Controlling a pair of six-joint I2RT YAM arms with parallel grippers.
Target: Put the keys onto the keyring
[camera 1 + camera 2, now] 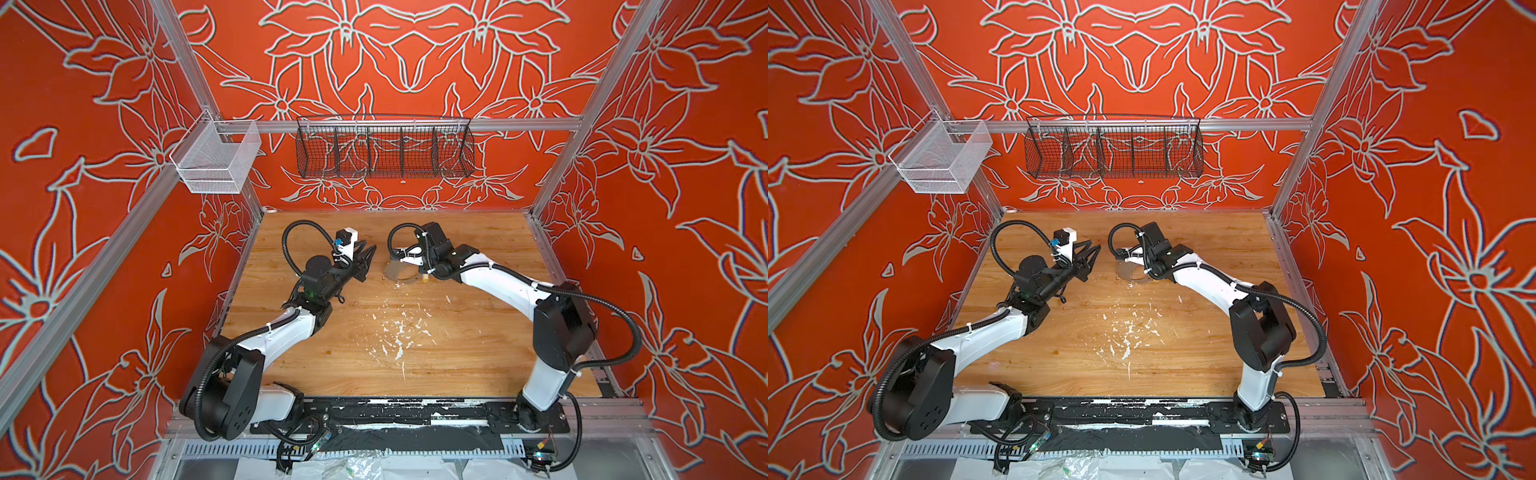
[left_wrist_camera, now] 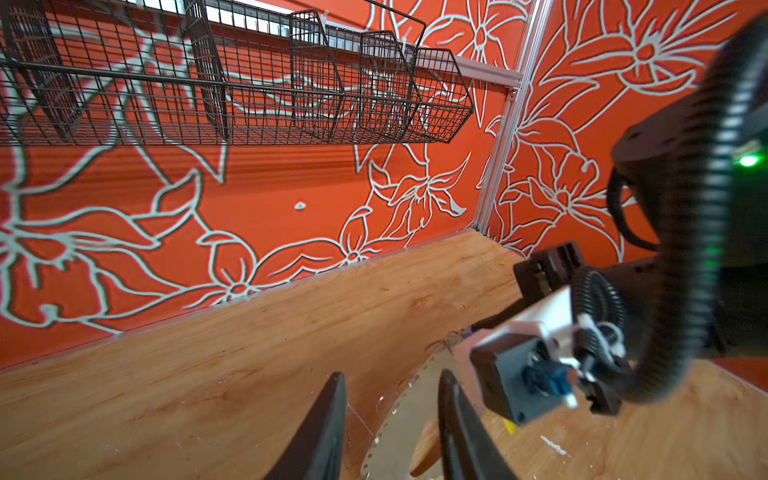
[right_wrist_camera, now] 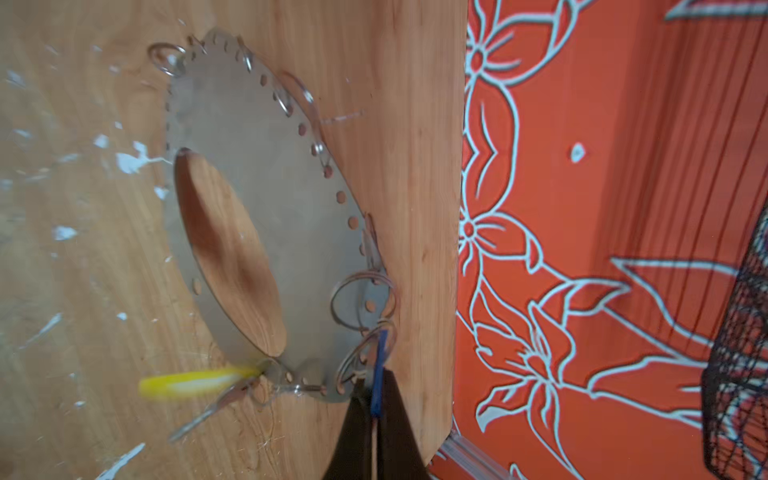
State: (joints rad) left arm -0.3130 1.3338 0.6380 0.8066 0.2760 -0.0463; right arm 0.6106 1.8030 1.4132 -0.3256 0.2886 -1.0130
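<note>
Wooden tabletop (image 1: pixel 332 353) — keyring (image 3: pixel 270 174), blue-tagged key (image 3: pixel 379 374)

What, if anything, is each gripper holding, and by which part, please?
The right gripper pinches the blue tag by one end, at the keyring's edge. The left gripper holds nothing.

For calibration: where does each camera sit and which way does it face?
Top views: high in front, looking down at the table; left arm and right arm show.
Left wrist: low over the table, facing the black basket; open left claw shows.
Right wrist: close above the keyring; right claw shut on the blue tag.
Shared: both wrist views show the keyring.
</note>
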